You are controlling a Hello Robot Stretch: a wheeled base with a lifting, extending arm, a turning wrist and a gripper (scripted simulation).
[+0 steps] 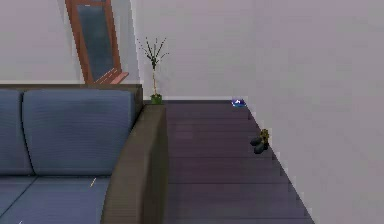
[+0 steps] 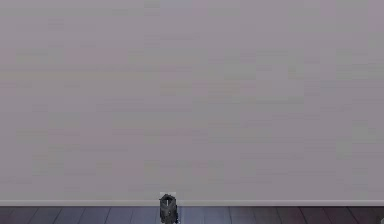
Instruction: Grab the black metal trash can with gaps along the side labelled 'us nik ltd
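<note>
Dark floor (image 1: 215, 150), sofa (image 1: 60, 130), bare wall (image 2: 190, 90).
Early: trash can yet to be found and grabbed. What seems the end effector (image 2: 168, 207) sits at 6 o'clock; cannot tell if it grasps anything.

Sofa to one side, open floor running to the far wall.
In the forward view a sofa (image 1: 60, 140) is filling the lower left, its armrest (image 1: 140, 165) bordering a strip of floor (image 1: 220, 160) that is running between it and the right-hand wall (image 1: 330, 100). A plant (image 1: 155, 65) is standing behind the sofa against the far wall, a framed panel (image 1: 95, 40) is leaning just left of it, and a small thing (image 1: 261, 140) is lying on the floor beside the right-hand wall.
</note>
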